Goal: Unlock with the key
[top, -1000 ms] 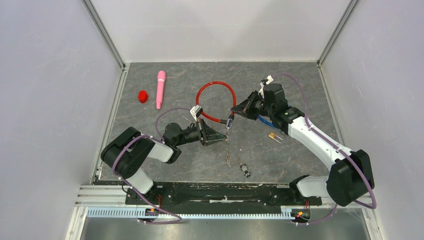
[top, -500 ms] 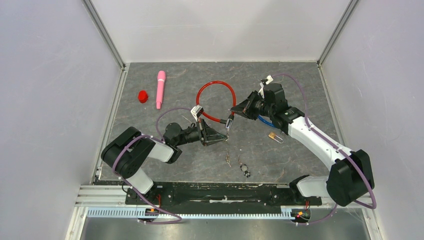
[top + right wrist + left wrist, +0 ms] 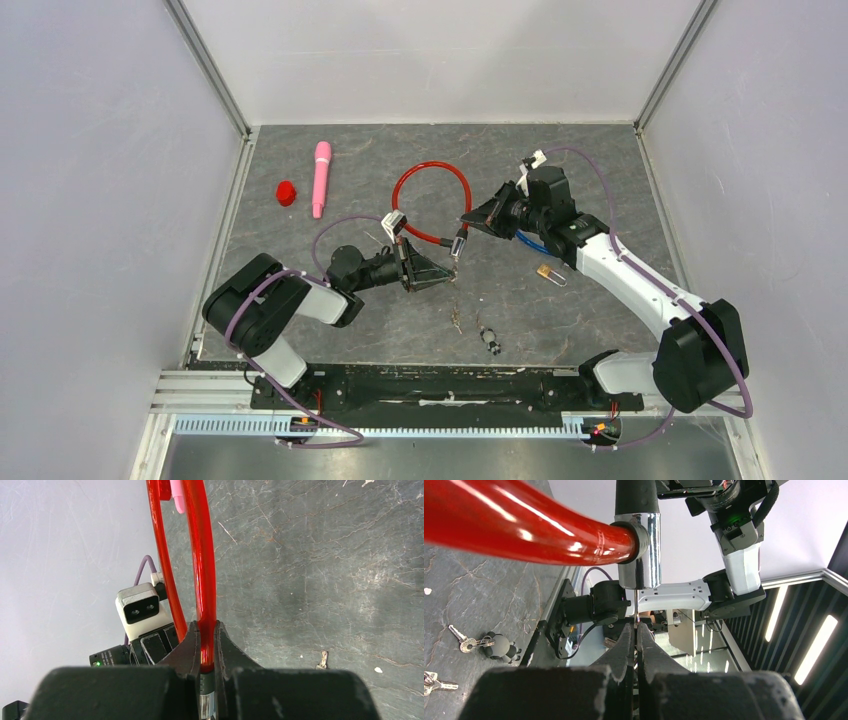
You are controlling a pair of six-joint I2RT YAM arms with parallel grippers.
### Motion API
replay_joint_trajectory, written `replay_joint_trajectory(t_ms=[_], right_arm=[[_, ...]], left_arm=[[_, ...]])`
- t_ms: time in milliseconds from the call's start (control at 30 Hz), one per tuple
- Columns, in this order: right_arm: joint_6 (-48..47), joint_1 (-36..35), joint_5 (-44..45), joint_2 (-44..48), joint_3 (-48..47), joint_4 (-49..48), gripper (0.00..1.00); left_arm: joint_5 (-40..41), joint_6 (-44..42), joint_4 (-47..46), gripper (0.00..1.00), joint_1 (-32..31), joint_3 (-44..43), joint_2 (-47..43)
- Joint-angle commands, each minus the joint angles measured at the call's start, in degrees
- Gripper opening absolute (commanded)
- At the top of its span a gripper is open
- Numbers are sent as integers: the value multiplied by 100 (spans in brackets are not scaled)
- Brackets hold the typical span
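**A:** Where is the lock, and which way does it lie?

**B:** The red cable lock loops over the middle of the grey table, between the two arms. Its chrome barrel sits at the loop's near side. The barrel's long axis runs far to near, with the keyhole end facing the left arm.

**A:** And the claws?

**B:** The right gripper is clamped tight on the red cable right beside the barrel. The left gripper is squeezed almost flat, pinching the key.

**A:** How does the key sit?

**B:** Its thin blade stands in line with the barrel, with the tip in the barrel's end.
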State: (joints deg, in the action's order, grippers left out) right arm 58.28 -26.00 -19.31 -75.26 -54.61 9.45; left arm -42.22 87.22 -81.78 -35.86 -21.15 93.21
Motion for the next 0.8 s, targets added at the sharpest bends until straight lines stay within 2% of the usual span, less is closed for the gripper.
replay_joint_trajectory(t_ms=[0, 767], right_arm=[[16, 24, -240, 277, -120, -523, 0], [-42, 68, -252, 318, -77, -515, 0]], left_arm=[[82, 146, -411, 2, 8, 45, -6], [56, 93, -409, 2, 35, -12, -165]])
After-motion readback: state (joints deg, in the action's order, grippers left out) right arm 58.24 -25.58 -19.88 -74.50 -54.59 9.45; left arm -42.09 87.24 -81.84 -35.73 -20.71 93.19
